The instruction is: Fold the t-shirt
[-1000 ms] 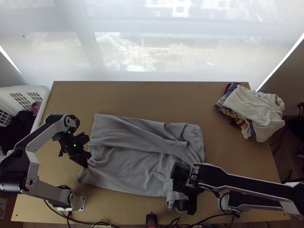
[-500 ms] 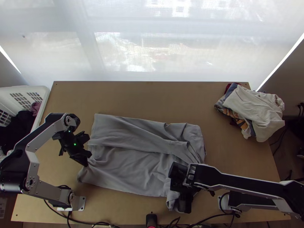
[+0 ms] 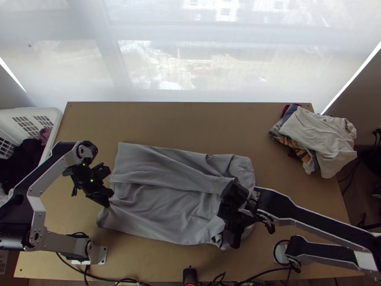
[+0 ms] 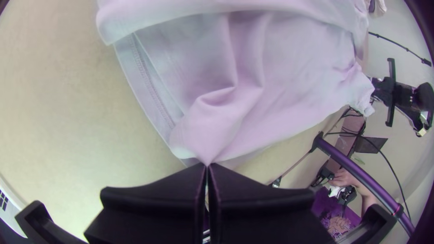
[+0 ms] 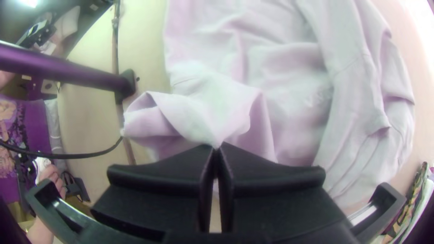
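Top view: L gripper & R gripper each pinching grey tee, R partly covering it; clothes pile far R, basket L.

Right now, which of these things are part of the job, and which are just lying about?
In the job:
- grey t-shirt, partly folded over
- left gripper, pinching its edge
- right gripper, pinching another part

Lying about:
- clothes pile, far right corner
- white basket holding clothes, left

1 white basket holds dark clothes; 1 garment heap lies on the table.
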You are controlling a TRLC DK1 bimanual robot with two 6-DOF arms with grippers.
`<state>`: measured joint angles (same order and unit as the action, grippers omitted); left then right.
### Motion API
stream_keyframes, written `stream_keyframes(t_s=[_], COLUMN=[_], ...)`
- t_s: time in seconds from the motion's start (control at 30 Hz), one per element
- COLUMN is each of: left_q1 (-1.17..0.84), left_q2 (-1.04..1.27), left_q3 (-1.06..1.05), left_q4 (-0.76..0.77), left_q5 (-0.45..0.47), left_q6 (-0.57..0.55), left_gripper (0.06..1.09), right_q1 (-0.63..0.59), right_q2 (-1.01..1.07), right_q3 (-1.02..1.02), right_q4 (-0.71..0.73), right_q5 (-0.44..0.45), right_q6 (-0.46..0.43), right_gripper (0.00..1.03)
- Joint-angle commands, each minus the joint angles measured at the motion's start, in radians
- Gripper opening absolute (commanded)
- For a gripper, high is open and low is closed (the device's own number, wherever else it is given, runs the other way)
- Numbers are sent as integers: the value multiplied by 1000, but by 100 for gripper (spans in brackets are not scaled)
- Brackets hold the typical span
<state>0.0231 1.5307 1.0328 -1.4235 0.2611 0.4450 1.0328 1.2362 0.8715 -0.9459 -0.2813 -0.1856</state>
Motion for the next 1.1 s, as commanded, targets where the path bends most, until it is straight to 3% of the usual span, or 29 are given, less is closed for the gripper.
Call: stream_keyframes(t_s=[0.0,1.07], left_q1=[9,44], left_q2=[-46,-3], left_q3=[3,257], left_q4=[-6,-14], left_q5=[-5,-16], left_q6=[-8,-60], left_gripper=[9,9], right_q1=[-142,-402], right_q2=[-41,-32], right_q3=[70,212], right_q4=[-62,-71], right_q5=[4,21], right_q6=[-25,-55], right_gripper=[3,3])
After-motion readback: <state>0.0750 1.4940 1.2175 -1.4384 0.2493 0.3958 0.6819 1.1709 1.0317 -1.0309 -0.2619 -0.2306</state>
